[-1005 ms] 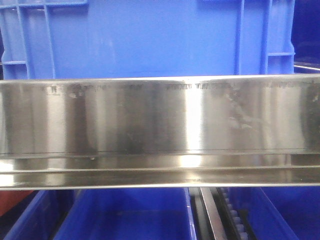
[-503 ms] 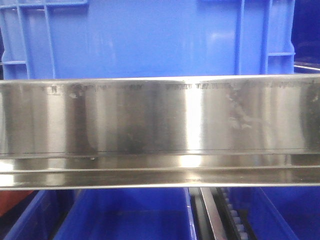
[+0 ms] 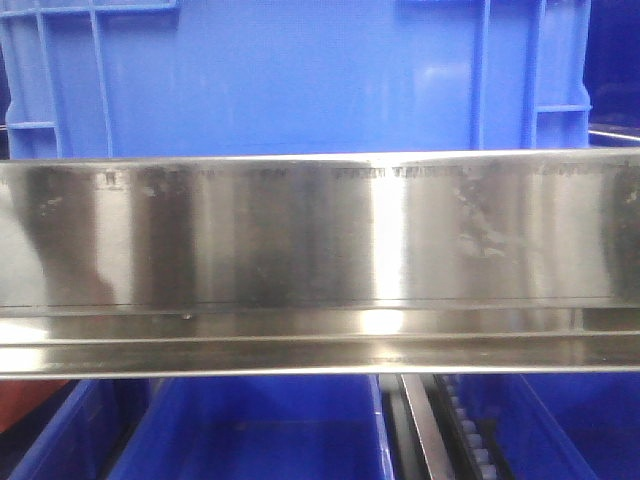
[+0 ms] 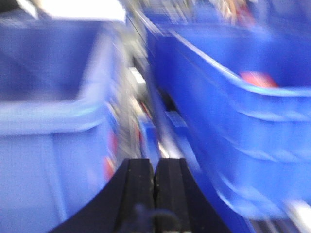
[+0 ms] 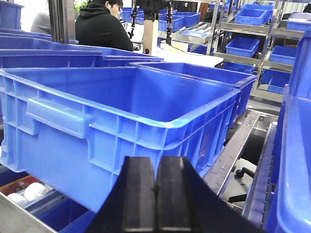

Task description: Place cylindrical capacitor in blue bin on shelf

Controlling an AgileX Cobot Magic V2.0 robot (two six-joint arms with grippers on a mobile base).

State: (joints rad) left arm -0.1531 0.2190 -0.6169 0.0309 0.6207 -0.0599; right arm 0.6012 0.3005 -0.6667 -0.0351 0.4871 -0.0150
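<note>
1. front cam: i see the shelf rail (image 3: 320, 235), wide shiny steel band, running edge to edge across mid frame. everything below is placed relative to that rail.
2. left end of rail: dark smeary reflection on the steel, can't tell of what.
3. above the rail, from far left to near the right edge: big blue bin (image 3: 290, 75) sitting just behind the rail top, ribbed walls at both ends.
4. below the rail, left to centre: lower blue bin (image 3: 255, 430), open top facing me.
5. below the rail, right of centre: roller track (image 3: 455, 430) w/ pale rollers, beside a steel strip.
6. left wrist cam: heavy motion blur. left gripper (image 4: 154, 182) has its two black fingers pressed together, nothing seen btwn them. blurred blue bins either side of it.
7. right wrist cam: right gripper (image 5: 156, 189) also pressed together, fingers flush, nothing pinched. a large empty blue crate (image 5: 121, 111) directly ahead of it, more racks and a person in a black hoodie (image 5: 102, 26) further back.
8. cylindrical capacitor: i can't find it in any view, so can't say where it is.
</note>
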